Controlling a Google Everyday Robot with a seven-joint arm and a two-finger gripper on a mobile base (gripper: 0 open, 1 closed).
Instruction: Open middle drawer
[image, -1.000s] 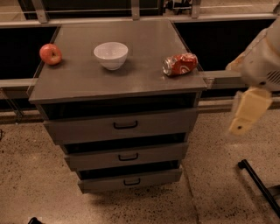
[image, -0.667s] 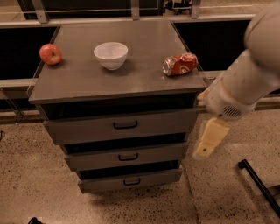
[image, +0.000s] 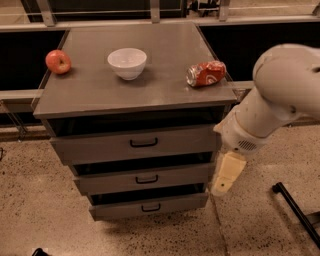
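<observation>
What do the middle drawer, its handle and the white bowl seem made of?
Middle drawer: likely metal, matte grey, flat front with a dull sheen. Handle: thin black bar, metal or plastic, unclear. Bowl: probably glazed ceramic, smooth white with soft highlights. The pincer, cream and plastic-looking, hangs just right of that drawer's front.

The scene is dim, with a warm yellowish cast. Light falls from above onto the tabletop (image: 100, 95), giving it a soft sheen, and the white bowl (image: 127, 62) is among the brightest spots. Deep shadow fills the gap above each drawer front, the middle drawer (image: 145, 178) included. The pale gripper (image: 226, 176) hangs just right of the drawers, evenly lit.
</observation>
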